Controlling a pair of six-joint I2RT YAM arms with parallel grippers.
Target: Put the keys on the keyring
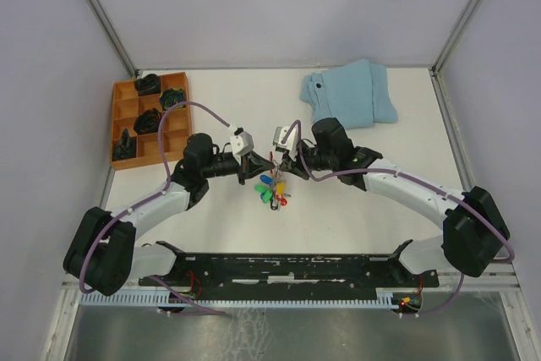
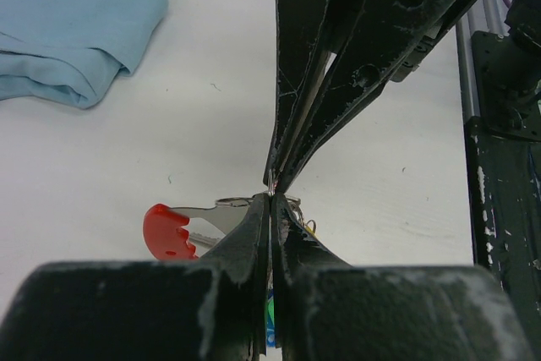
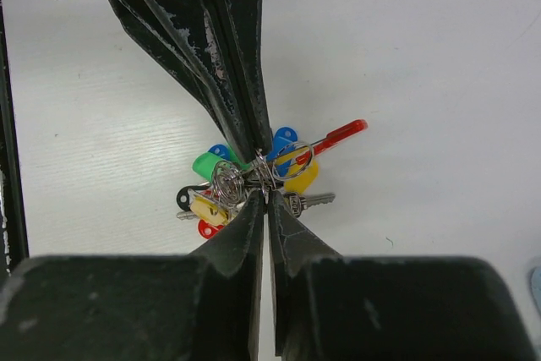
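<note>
Both grippers meet tip to tip over the table's middle. The keys [image 1: 272,190] hang in a bunch just below them, with blue, green, yellow and red heads [image 3: 207,165]. The keyring shows as a red plastic part with a grey metal loop [image 2: 165,230], and as a red bar with a wire loop [image 3: 292,158]. My left gripper [image 1: 255,166] [image 2: 270,196] is shut on thin metal of the keyring. My right gripper [image 1: 283,163] [image 3: 266,194] is shut on the wire loops from the opposite side. The exact grip points are hidden between the fingers.
An orange compartment tray [image 1: 127,128] with dark black-green lumps stands at the back left. A folded light-blue cloth [image 1: 351,95] [image 2: 68,31] lies at the back right. The arms' black base rail [image 1: 287,268] runs along the near edge.
</note>
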